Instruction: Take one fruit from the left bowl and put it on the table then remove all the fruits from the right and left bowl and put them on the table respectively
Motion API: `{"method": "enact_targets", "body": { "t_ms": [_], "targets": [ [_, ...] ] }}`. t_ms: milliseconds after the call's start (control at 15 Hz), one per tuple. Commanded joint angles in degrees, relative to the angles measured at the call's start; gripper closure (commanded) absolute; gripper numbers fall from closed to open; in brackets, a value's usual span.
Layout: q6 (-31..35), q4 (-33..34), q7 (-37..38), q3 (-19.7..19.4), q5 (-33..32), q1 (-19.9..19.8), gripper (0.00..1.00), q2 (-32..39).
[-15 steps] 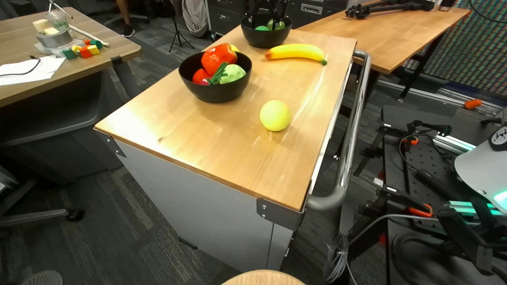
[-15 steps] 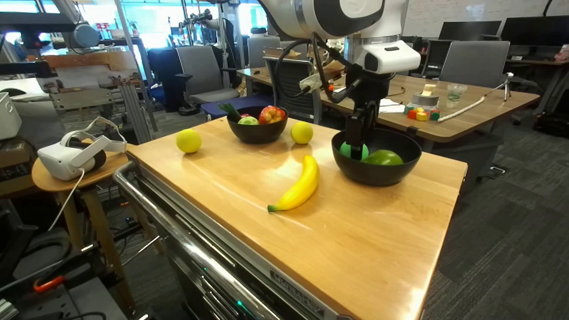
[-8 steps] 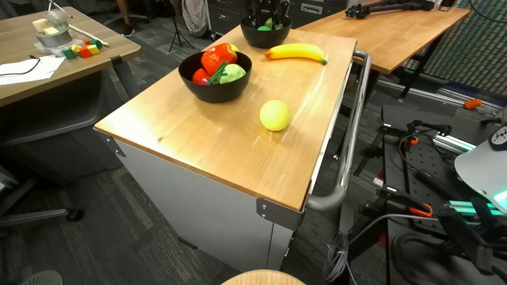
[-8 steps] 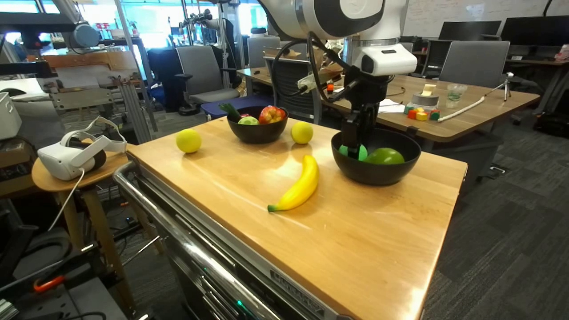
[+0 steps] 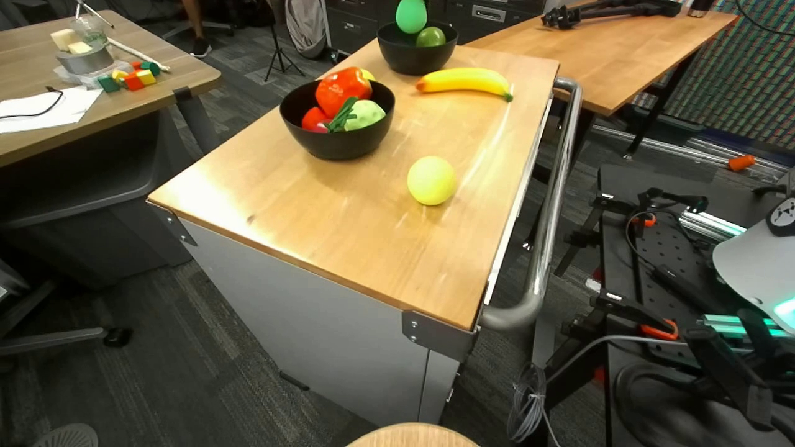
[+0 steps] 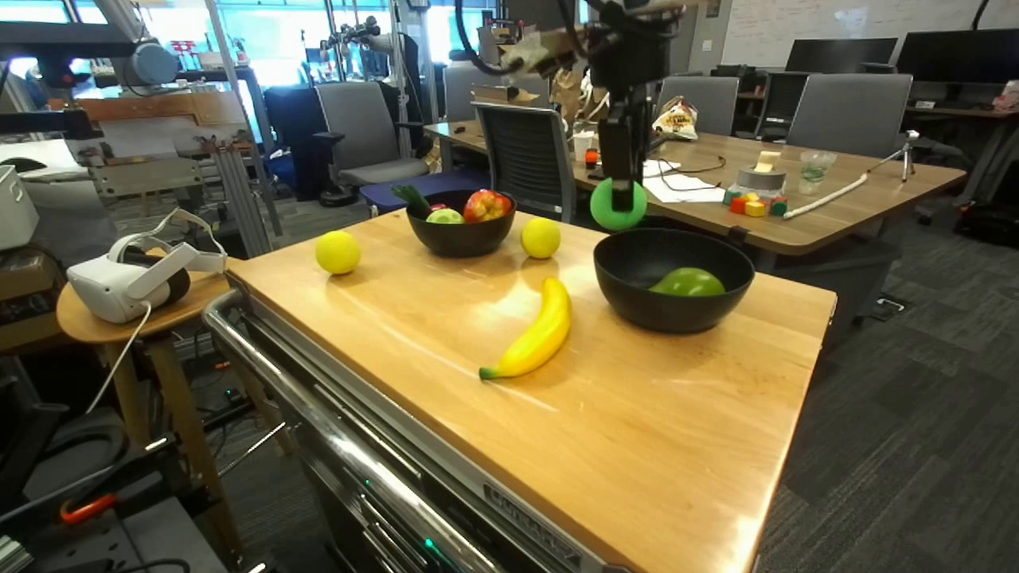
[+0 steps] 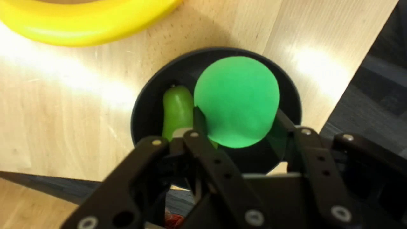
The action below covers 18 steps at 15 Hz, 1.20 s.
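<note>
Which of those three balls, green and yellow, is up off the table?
The round green ball: the black fingers hold it in the air, while both round yellow balls rest on the pale wooden tabletop.

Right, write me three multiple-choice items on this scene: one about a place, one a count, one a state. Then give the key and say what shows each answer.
1. Where is the banana?
A. Inside a bowl
B. On the floor
C. On the tabletop

2. How many yellow balls are on the tabletop?
A. Two
B. Four
C. None

3. How does the tool stand?
A. Spread wide, holding nothing
B. Shut on the round green object
C. Out of every view

Key:
1. C, since both exterior views show it resting on the wood.
2. A, since an exterior view shows two, standing apart.
3. B, since the wrist view shows the object clasped from both sides.
</note>
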Motion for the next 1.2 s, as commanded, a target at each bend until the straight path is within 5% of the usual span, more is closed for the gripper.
{"method": "enact_targets", "body": {
  "t_ms": [0, 267, 667, 1067, 1133],
  "targets": [
    [-4.9, -7.8, -5.0, 2.5, -3.6, 2.6, 0.77, -11.9],
    [-8.6, -15.7, -6.3, 6.5, -5.2, 4.2, 0.77, -20.2],
    [1.4, -29.8, -2.8, 8.7, -7.6, 3.0, 0.77, -23.1],
    [13.8, -36.0, -3.8, 8.4, -6.5, 2.0, 0.76, -19.7],
    [14.6, -36.3, -4.0, 8.2, -6.3, 1.9, 0.54, -19.5]
  ]
}}
